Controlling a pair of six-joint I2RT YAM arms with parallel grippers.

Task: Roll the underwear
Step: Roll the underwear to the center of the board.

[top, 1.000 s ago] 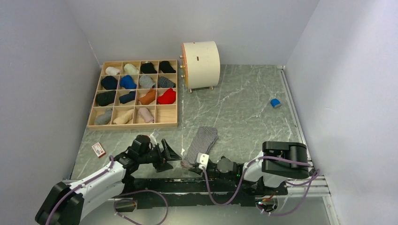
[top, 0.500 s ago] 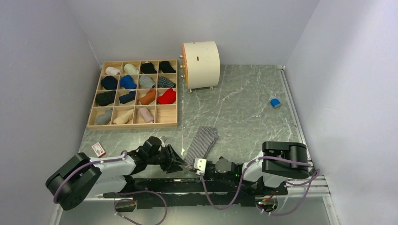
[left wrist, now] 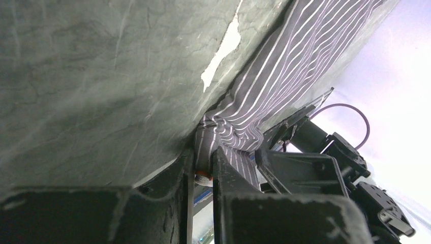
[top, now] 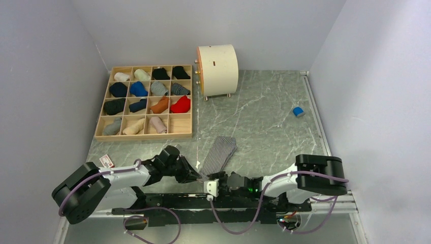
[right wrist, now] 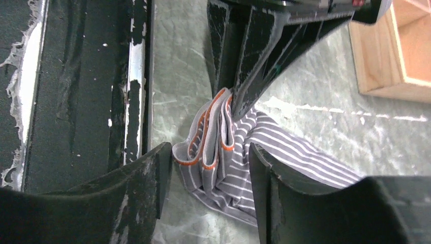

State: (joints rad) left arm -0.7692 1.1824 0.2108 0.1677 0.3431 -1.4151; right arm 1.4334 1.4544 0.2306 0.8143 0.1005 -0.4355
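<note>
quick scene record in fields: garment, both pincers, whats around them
garment: grey striped underwear, lying long on the table, near end bunched
left pincer: shut on the bunched, orange-trimmed end
right pincer: open, straddling that end
wooden tray: rolled garments in every cell but the near right one
also: blue block at far right, cream drum at back

No legible text, label, brand or number is shown; markings on the small red-and-white card (top: 106,161) cannot be read.
</note>
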